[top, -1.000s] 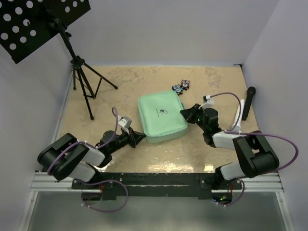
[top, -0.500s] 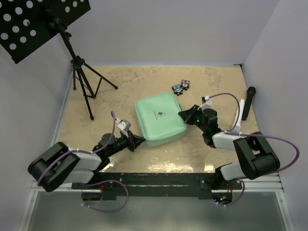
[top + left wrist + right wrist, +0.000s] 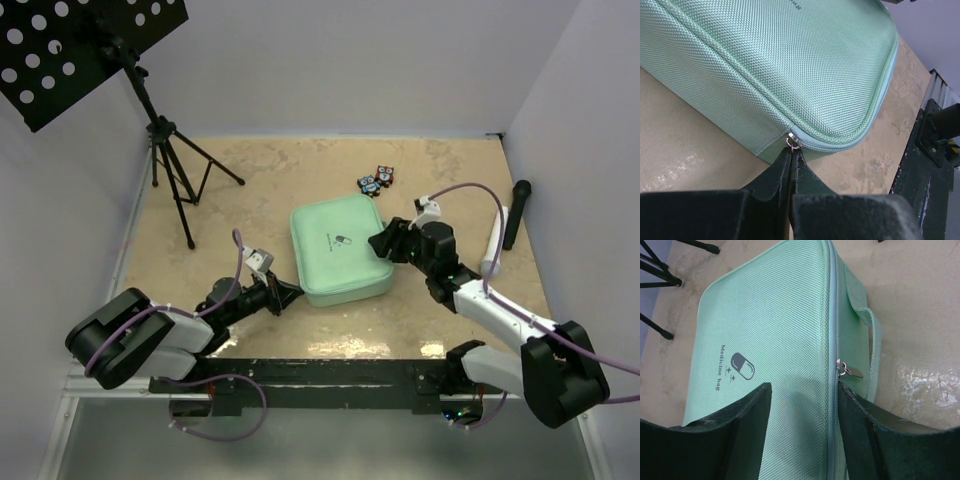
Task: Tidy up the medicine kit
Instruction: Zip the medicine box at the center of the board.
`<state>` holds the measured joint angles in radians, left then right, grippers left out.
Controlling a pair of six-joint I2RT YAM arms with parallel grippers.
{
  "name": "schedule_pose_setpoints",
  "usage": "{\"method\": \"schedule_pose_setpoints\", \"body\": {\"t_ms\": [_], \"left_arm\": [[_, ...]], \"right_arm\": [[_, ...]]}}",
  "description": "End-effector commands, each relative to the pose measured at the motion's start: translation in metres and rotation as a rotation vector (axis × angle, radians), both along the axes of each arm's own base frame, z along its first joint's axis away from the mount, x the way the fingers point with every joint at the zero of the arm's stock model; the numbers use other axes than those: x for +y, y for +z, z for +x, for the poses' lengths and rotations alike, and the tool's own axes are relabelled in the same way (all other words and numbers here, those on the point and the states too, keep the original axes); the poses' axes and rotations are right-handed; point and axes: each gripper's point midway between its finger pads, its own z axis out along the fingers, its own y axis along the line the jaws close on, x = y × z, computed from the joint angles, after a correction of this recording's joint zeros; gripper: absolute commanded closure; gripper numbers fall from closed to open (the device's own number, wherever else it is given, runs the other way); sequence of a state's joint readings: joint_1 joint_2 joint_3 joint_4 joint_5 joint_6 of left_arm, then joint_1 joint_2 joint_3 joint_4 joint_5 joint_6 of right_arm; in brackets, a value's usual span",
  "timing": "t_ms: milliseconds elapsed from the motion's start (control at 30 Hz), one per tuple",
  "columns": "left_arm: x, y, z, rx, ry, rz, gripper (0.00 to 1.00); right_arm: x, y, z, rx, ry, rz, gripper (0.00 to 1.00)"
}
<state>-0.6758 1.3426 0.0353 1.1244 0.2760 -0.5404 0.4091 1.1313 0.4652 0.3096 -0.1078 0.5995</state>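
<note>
I am pinching my left hand (image 3: 791,152) shut on the zip pull (image 3: 790,143) at the near left corner of the medicine kit (image 3: 340,250), with only the pull's metal ring showing above my fingertips. The mint-green kit is lying partly unzipped, lid up, in the middle of the counter (image 3: 260,180). I am holding my right hand (image 3: 805,387) open over the kit's right edge, gripping nothing, a second zip pull (image 3: 850,370) lying just beside one fingertip.

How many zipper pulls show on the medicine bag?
2: one zipper pull pinched by the left gripper at a corner, one beside the right gripper. Others may be hidden.
</note>
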Motion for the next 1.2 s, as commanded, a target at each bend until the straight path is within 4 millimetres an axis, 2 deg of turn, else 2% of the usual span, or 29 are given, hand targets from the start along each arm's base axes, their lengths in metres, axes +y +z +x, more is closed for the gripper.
{"method": "schedule_pose_setpoints", "body": {"t_ms": [0,133,233,300,500,700,933,1000,1067,1167], "left_arm": [[0.002,0.0,-0.003,-0.016,0.006,-0.005,1.0],[-0.002,0.002,0.007,-0.044,0.003,0.038,1.0],[-0.006,0.005,0.015,-0.063,0.001,0.063,1.0],[-0.007,0.007,0.017,-0.07,0.002,0.065,1.0],[0.0,0.01,0.013,-0.082,0.024,0.059,1.0],[0.0,0.016,0.015,-0.099,0.029,0.048,1.0],[0.0,0.016,0.016,-0.106,0.03,0.054,1.0],[0.0,0.016,0.016,-0.11,0.028,0.058,1.0],[0.0,0.015,0.016,-0.109,0.029,0.061,1.0],[0.0,0.012,0.017,-0.104,0.027,0.063,1.0]], "right_arm": [[0.029,0.063,-0.001,-0.117,0.077,-0.047,0.42],[0.048,0.078,0.007,-0.121,0.057,-0.118,0.41],[0.058,0.07,0.009,-0.076,0.078,-0.105,0.4],[0.057,0.064,0.009,-0.058,0.065,-0.1,0.4],[0.028,0.053,0.007,-0.051,-0.032,-0.137,0.34],[0.008,0.056,0.005,-0.049,-0.08,-0.182,0.29],[-0.007,0.078,0.007,-0.083,-0.14,-0.221,0.27],[-0.003,0.092,0.008,-0.126,-0.116,-0.208,0.27],[0.017,0.104,0.006,-0.162,-0.035,-0.146,0.26],[0.053,0.101,0.008,-0.133,0.061,-0.147,0.25]]}}
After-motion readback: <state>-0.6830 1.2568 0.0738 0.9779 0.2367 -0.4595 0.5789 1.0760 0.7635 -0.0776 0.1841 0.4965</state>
